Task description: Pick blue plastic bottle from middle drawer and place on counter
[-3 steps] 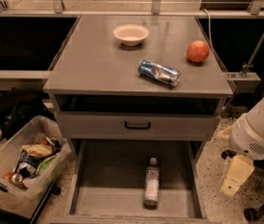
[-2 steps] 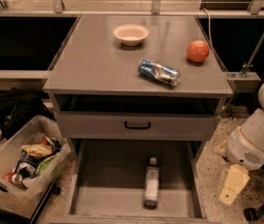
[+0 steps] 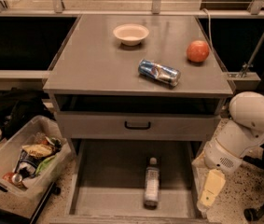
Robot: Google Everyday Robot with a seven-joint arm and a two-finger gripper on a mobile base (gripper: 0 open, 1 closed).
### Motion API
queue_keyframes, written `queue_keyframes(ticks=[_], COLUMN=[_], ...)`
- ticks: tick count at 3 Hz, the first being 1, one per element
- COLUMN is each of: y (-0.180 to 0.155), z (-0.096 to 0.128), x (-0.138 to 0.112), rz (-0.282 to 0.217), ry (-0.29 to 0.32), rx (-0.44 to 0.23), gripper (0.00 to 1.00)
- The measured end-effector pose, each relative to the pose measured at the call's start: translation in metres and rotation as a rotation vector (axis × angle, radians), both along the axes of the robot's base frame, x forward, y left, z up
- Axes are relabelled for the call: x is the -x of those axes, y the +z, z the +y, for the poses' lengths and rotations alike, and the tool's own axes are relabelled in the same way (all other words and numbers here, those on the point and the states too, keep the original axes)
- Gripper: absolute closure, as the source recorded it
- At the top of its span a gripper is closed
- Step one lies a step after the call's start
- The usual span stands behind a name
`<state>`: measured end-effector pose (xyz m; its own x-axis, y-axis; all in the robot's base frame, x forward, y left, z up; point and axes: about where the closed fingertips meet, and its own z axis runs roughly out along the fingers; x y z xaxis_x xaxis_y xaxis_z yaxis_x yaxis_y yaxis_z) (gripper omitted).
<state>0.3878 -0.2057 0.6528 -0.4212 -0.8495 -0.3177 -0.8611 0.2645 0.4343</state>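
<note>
Flat matte grey counter (image 3: pixel 99 64) waits while the reach goes low.
Since a second ago the cream gripper (image 3: pixel 211 190) has dropped and swung left, now just outside the right wall of the wide grey middle drawer (image 3: pixel 108 190), its jaws wide open. The slim clear bluish plastic bottle (image 3: pixel 151 186) lies untouched on the drawer floor, so the grasp seems next.

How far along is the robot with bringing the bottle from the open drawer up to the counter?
Done: the middle drawer stands pulled open, so the blue plastic bottle is exposed.
In hand: the gripper hangs low outside the drawer's right wall, apart from the bottle.
Left: grasp the bottle, which lies on its side on the drawer floor, lift it and set it on the counter.
</note>
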Motion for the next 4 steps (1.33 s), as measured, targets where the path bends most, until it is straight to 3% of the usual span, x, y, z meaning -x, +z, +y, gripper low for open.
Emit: queue_keyframes(ticks=[1,2,4], y=[-0.006,0.003,0.004], z=[0.016,0.030,0.032], x=[0.005,-0.010,-0.017], rz=[-0.060,-0.211,-0.241], ry=[0.008,-0.013,-0.024], rx=[0.047,0.102,0.102], gripper=[0.00,0.00,0.00])
